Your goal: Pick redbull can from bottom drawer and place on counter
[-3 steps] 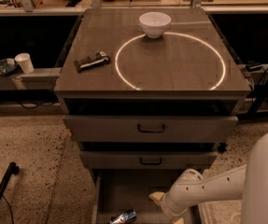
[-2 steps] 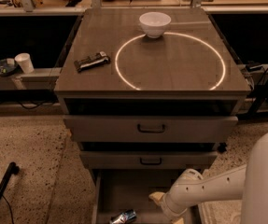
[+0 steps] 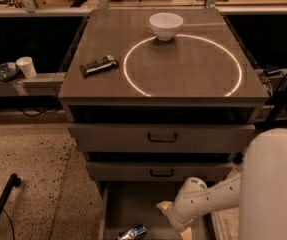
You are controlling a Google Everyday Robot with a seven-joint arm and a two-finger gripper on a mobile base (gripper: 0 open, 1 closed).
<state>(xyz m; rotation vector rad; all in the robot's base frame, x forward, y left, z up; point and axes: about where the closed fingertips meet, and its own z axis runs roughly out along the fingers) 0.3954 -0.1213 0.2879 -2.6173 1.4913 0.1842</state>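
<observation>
Down in the bottom drawer [image 3: 133, 204], standing open, deep and plain grey inside, with its front end cut off by the lower edge: the redbull can [image 3: 133, 232], slim and shiny, blue and silver. Lies on its side, aslant on the drawer floor, with its underside lost below the edge. Just to the right of it and not touching, the gripper [image 3: 174, 220], low inside the same drawer at the end of a smooth, rounded white arm [image 3: 218, 194]. Shows two tan fingers [image 3: 164, 205] spread well apart, so wide open, with nothing held; the lower one partly cropped. At far right, a large matte white curved body [image 3: 275, 184], hiding part of the floor. Above, two shut grey drawers [image 3: 203, 136], flat-fronted, each with a thin black handle, dark gaps over them. On top, the counter [image 3: 183, 64], flat, square, brown-grey with a faint sheen, marked with a thin glowing white circle [image 3: 124, 69]. At the circle's far rim, a smooth round white bowl [image 3: 166, 25], inside partly visible. Left of the circle, clear of it, a dark flat bar-shaped packet [image 3: 99, 66], print unreadable. On a ledge at left, a white paper cup [image 3: 26, 67] beside a blurred dark dish-like item. Below, speckled floor [image 3: 28, 174].
</observation>
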